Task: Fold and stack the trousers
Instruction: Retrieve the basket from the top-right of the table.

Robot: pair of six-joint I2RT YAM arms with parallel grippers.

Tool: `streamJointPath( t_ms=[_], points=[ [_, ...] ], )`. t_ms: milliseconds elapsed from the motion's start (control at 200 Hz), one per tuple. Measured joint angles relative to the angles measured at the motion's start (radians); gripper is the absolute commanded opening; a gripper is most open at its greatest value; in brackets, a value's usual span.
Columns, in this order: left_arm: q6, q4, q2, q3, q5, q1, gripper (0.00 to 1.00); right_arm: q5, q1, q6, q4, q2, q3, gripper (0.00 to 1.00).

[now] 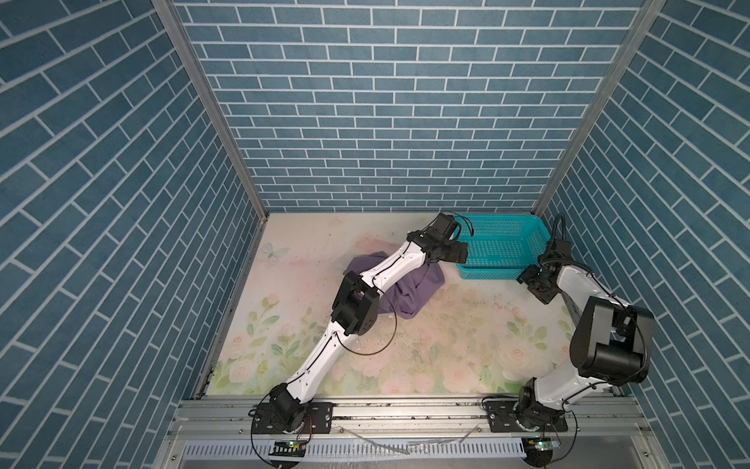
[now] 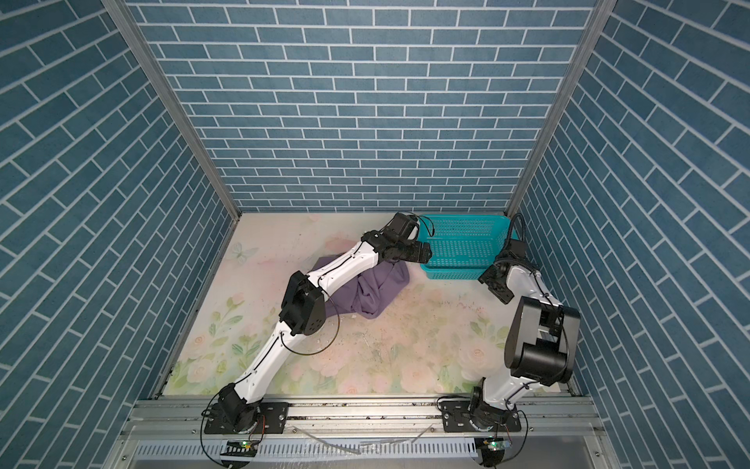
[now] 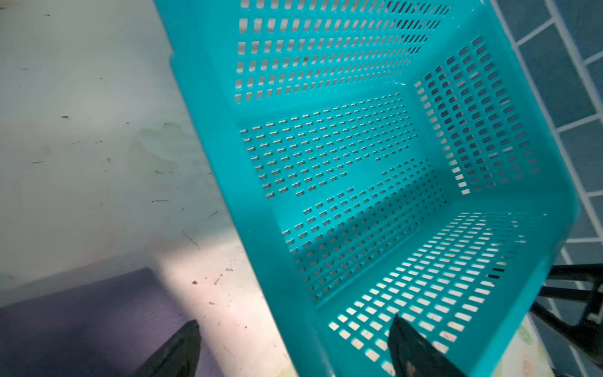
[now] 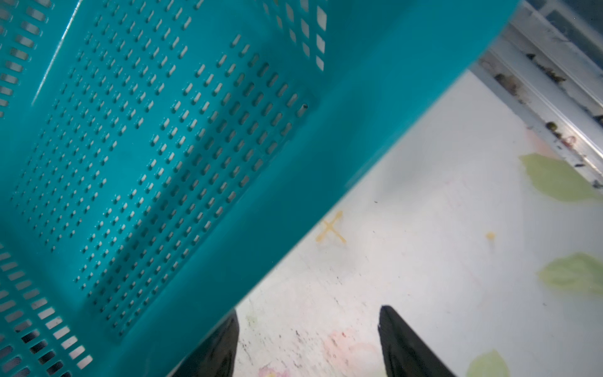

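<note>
Purple cloth trousers (image 1: 410, 294) are lying crumpled mid-table (image 1: 446, 349), partly under the left arm (image 1: 389, 264), just beside teal basket (image 1: 503, 277), not in it. Left gripper (image 3: 293, 346) is hovering w/ jaws spread wide, straddling basket's rim, holding nothing. Right gripper (image 4: 310, 342) is gaping open too, empty, at basket's other end

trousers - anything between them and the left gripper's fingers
Nothing visible does. The open left gripper hangs over the corner of the basket, beside the trousers, with only bare table between them. The left arm itself crosses above the trousers.
</note>
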Motion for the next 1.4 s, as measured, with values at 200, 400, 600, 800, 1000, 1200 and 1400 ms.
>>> streamJointPath(
  t_ms=[200,400,600,800,1000,1200,1400],
  points=[
    [-0.042,0.105,0.049,0.048,0.053,0.018,0.87,-0.024,0.000,0.003,0.038,0.056,0.037,0.68],
    [-0.118,0.231,0.114,0.085,0.119,0.040,0.91,-0.068,0.000,0.015,0.090,0.109,0.074,0.68],
    [-0.200,0.365,0.159,0.097,0.174,0.058,0.92,-0.115,0.004,0.056,0.166,0.121,0.078,0.67],
    [-0.279,0.494,0.194,0.122,0.207,0.080,0.92,-0.142,0.090,0.100,0.259,0.121,0.073,0.67],
    [-0.313,0.532,0.200,0.122,0.224,0.111,0.92,-0.163,0.183,0.138,0.323,0.142,0.064,0.67],
    [-0.326,0.560,0.160,0.010,0.242,0.147,0.97,-0.165,0.205,0.161,0.348,0.174,0.064,0.67],
    [-0.298,0.500,0.050,-0.138,0.269,0.186,0.99,-0.144,0.305,0.158,0.340,0.182,0.064,0.67]
  ],
)
